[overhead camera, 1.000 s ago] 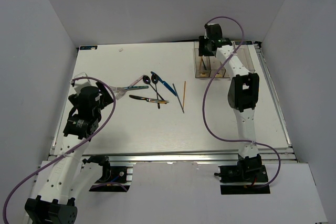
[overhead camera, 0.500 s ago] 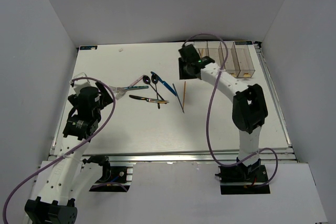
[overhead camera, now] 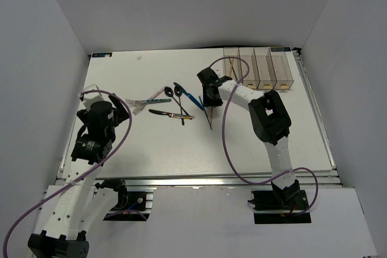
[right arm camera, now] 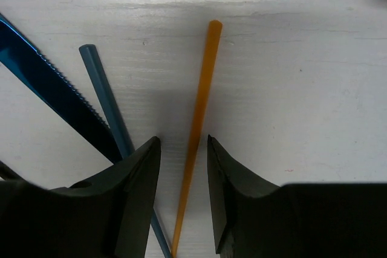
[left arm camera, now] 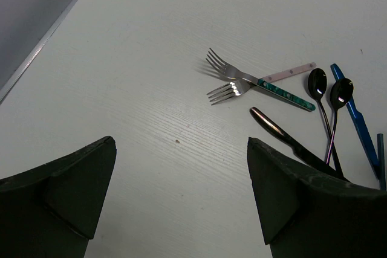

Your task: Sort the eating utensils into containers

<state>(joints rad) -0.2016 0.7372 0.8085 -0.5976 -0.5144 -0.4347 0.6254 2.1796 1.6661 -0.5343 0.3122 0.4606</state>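
Note:
The utensils lie mid-table: two forks point(overhead camera: 143, 101), two black spoons point(overhead camera: 173, 92), a blue knife point(overhead camera: 188, 95), a dark knife point(overhead camera: 171, 113), an orange chopstick point(overhead camera: 211, 108) and a dark blue chopstick point(overhead camera: 208, 118). My right gripper point(overhead camera: 211, 97) is low over the orange chopstick point(right arm camera: 202, 95), which lies between its open fingers point(right arm camera: 140, 170) with neither pad touching it. My left gripper point(overhead camera: 126, 108) is wide open and empty, just left of the forks point(left arm camera: 228, 83). Four clear containers point(overhead camera: 257, 67) stand at the back right.
In the right wrist view the dark blue chopstick point(right arm camera: 103, 104) and the blue knife point(right arm camera: 45, 80) lie close to the left finger. In the left wrist view the spoons point(left arm camera: 328, 89) and the dark knife point(left arm camera: 284, 138) lie right of the forks. The table's left edge point(left arm camera: 36, 55) is near.
My right arm has swung from the containers at the back, leftward and down to the orange chopstick. The left arm has barely moved.

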